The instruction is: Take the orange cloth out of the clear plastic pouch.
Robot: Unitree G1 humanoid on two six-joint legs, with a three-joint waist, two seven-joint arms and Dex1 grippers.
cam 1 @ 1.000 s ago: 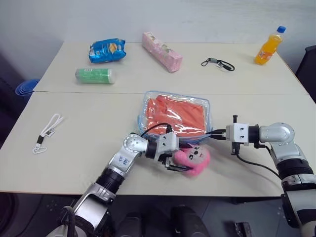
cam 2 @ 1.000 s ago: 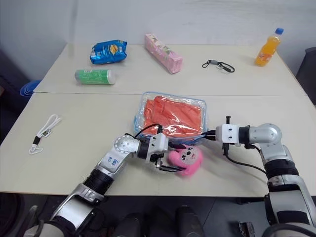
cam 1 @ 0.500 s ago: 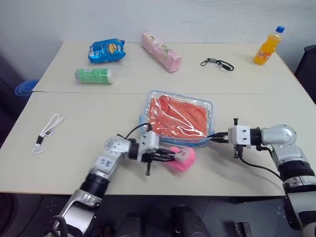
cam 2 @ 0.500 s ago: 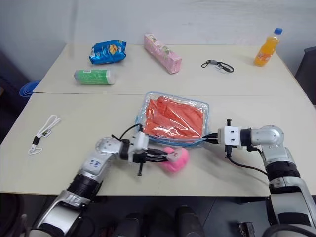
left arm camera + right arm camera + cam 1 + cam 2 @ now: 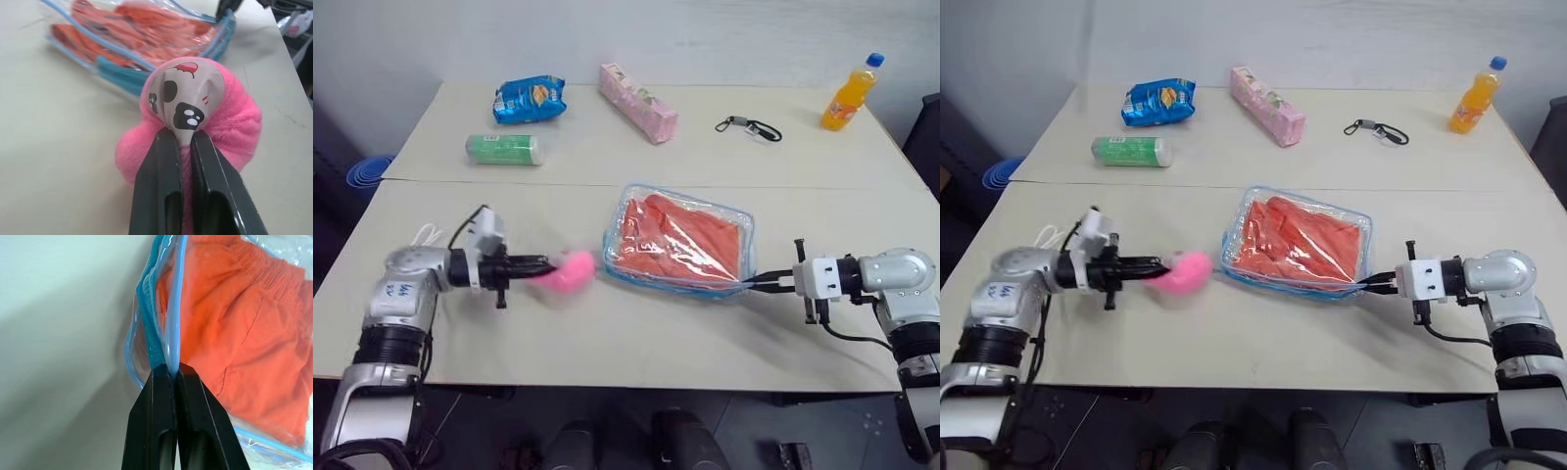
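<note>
The clear plastic pouch (image 5: 680, 247) with light blue edging lies in the middle of the table, and the orange cloth (image 5: 677, 241) sits folded inside it. My right gripper (image 5: 756, 283) is shut on the pouch's near right corner, pinching the blue edging (image 5: 165, 340). My left gripper (image 5: 546, 267) is off to the left of the pouch, shut on a small pink plush toy (image 5: 570, 270) held just above the table. In the left wrist view the black fingers (image 5: 159, 181) pinch the toy's printed face patch (image 5: 187, 102).
At the back of the table lie a blue snack bag (image 5: 528, 99), a green tube (image 5: 503, 149), a pink box (image 5: 637, 102), a black strap (image 5: 747, 127) and an orange drink bottle (image 5: 848, 92). A white cord (image 5: 429, 234) lies behind my left arm.
My left gripper closed on the pink plush toy and carried it well to the left, away from the pouch. The pouch shifted and turned slightly toward the right with my right gripper.
</note>
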